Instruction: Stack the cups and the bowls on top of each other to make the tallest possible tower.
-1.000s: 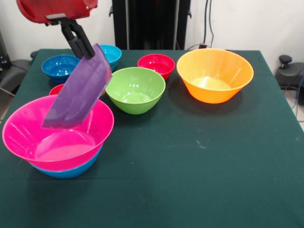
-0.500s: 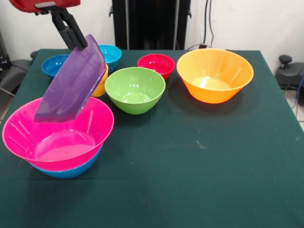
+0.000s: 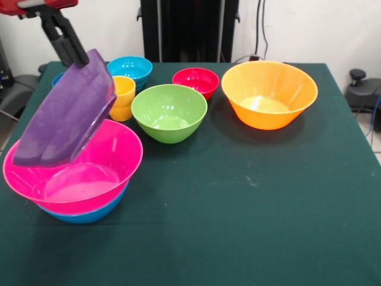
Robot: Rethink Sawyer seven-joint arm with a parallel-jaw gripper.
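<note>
My gripper comes down from the top left and is shut on the rim of the large purple bowl. The bowl hangs steeply tilted over the left part of the large pink bowl. The pink bowl sits nested in a blue bowl; these two make the tower. The yellow-orange cup stands upright behind the pink bowl. A green bowl, a small red bowl, a light blue bowl and a large orange bowl stand apart. A dark blue bowl peeks out behind the purple one. The red cup is hidden.
The dark green table ends near the pink bowl at the left. A black stand rises behind the far edge. Dark equipment sits beyond the right edge.
My gripper has moved up and to the picture's left with the purple bowl, which now hangs over the pink bowl's left side. The yellow-orange cup has come into view.
</note>
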